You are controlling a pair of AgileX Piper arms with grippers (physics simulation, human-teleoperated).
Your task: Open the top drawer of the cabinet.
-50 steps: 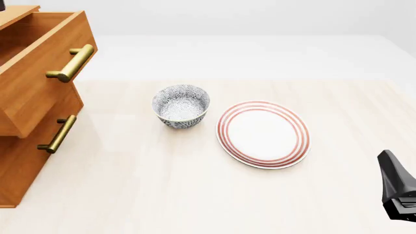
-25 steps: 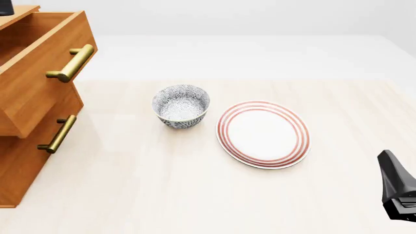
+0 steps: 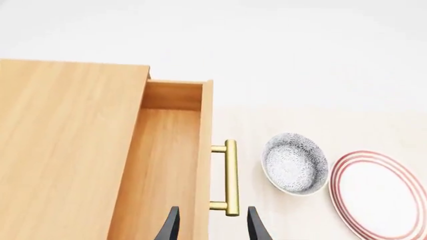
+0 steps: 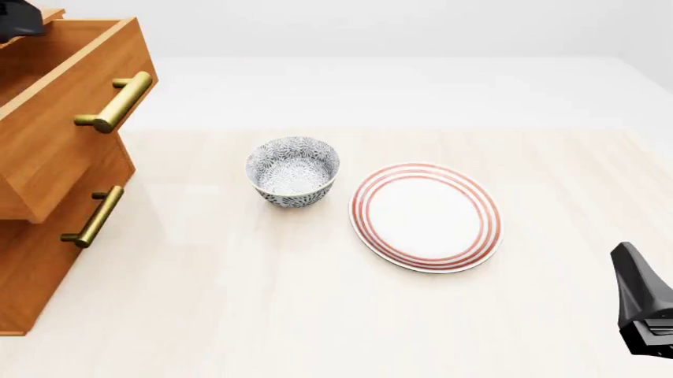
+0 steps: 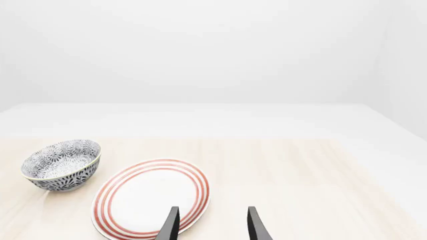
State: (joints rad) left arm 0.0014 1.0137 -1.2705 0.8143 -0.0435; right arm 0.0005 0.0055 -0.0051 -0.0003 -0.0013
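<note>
The cabinet (image 4: 42, 236) stands at the table's left edge. Its top drawer (image 4: 74, 118) is pulled well out, with its brass bar handle (image 4: 113, 102) facing the table. The left wrist view looks down into the drawer's empty inside (image 3: 167, 165), with the handle (image 3: 230, 177) beside it and the cabinet top (image 3: 67, 150) behind. My left gripper (image 3: 212, 227) is open and empty, hovering above the drawer front, touching nothing. Only a black bit of it (image 4: 19, 20) shows in the front view's far left corner. My right gripper (image 5: 212, 225) is open and empty, low at the near right (image 4: 641, 303).
A blue-patterned bowl (image 4: 293, 171) stands mid-table, and a white plate with red rings (image 4: 426, 216) lies to its right. Both also show in the right wrist view, bowl (image 5: 61, 164) and plate (image 5: 150, 197). A lower drawer's brass handle (image 4: 93, 216) sticks out below the top drawer.
The left gripper has come a little further into the front view's far left corner. The drawer, bowl, plate and right arm have not moved.
</note>
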